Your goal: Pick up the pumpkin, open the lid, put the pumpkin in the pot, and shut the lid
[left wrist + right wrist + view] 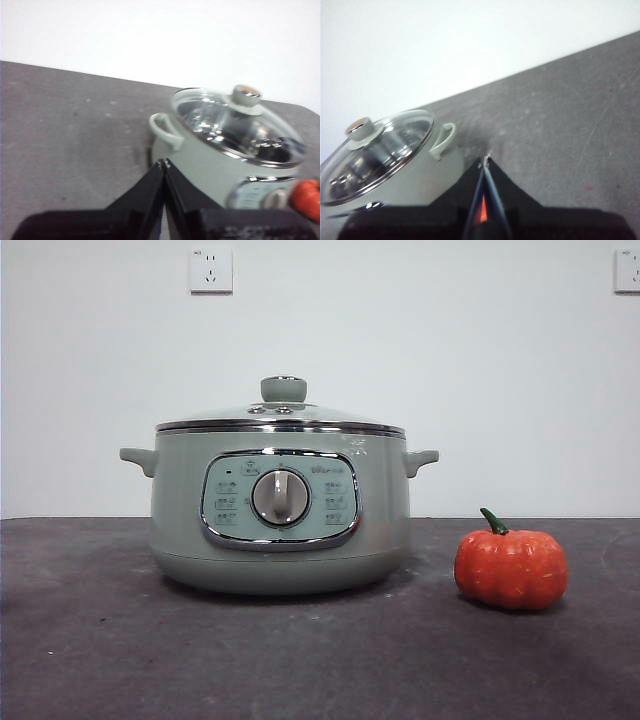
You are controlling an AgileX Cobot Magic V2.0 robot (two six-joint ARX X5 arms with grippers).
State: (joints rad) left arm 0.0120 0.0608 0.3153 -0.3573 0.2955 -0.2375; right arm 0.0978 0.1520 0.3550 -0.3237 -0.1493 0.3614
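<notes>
Our left gripper [164,162] had its two black jaws pressed together, holding nothing and hanging above the table beside the pot's handle. Our right gripper [486,159] was likewise closed and empty, raised on the pot's other side. The sage-green pot [280,515] stood on the dark grey table [100,640], the glass lid [282,412] seated on its rim. The orange pumpkin [511,567] sat on the table near the pot, not touching it. Behind was a plain white wall [420,350] with two sockets [211,269].
</notes>
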